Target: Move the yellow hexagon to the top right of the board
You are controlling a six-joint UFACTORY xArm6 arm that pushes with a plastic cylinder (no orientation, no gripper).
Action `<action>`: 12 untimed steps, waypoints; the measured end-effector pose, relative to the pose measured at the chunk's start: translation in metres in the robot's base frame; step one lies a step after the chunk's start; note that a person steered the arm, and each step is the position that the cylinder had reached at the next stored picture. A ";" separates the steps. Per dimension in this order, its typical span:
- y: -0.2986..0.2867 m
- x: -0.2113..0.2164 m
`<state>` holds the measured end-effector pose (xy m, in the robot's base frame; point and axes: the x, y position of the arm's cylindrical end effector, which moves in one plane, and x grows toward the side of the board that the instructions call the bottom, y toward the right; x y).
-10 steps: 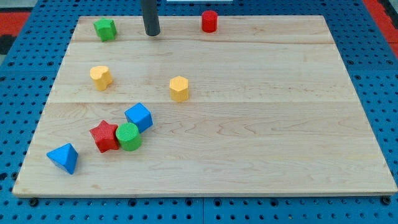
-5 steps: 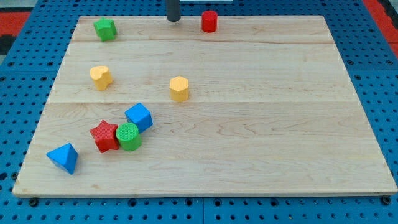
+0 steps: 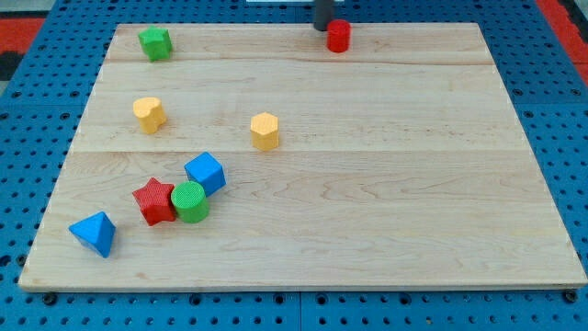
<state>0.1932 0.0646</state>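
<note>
Yellow hexagon [image 3: 265, 131] sits mid-board, left of centre, free of other blocks; looks light, rigid, prob slides easy. Push its lower-left face. No jaws, just rod: my tip [image 3: 323, 27] is at the top edge, touching the red cylinder [image 3: 338, 36].

The rod is cut off by the view's top edge, so only its short lower stub shows, and my tip [image 3: 323, 28] sits tight against the red cylinder [image 3: 338, 36] on its left. The two actually touch, with no gap to be seen there. The yellow block [image 3: 148, 113] at left is heart-shaped.
</note>
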 end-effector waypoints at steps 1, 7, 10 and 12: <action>0.055 0.000; 0.001 0.022; -0.003 0.077; -0.052 0.085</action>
<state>0.2778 0.0125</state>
